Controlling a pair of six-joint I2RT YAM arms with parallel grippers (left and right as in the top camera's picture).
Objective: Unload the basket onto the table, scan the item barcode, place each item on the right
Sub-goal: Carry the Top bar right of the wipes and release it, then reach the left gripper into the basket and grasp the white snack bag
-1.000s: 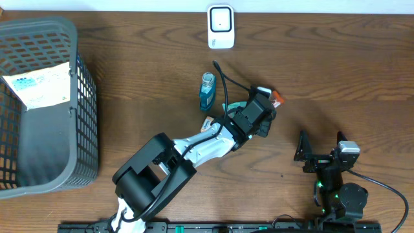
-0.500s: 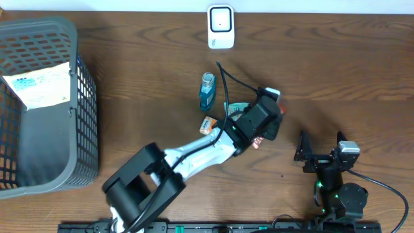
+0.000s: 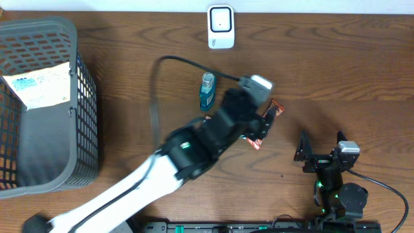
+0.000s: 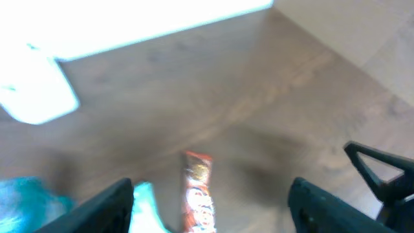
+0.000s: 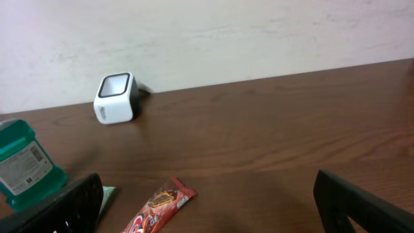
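So, the snack bar (image 3: 272,114) lay flat on the worktop (image 3: 362,58), a bit right of centre, with its middle partly hidden under the left tool (image 4: 210,188) in the overhead view. From the left wrist camera, that tool's jaws stood wide apart. The red-orange wrapper was down on the wood between them, touching neither finger as far as I could tell (pretty blurry view). The right tool (image 3: 321,147) sat near the front right, also spread wide and holding nothing. The white scanner (image 3: 220,26) stood at the back edge, well apart from the bar. A teal bottle (image 3: 206,92) stood upright just beside the left arm, between scanner and bar. The grey basket (image 3: 39,29) on the far left had a white labelled packet (image 3: 39,81) in it.
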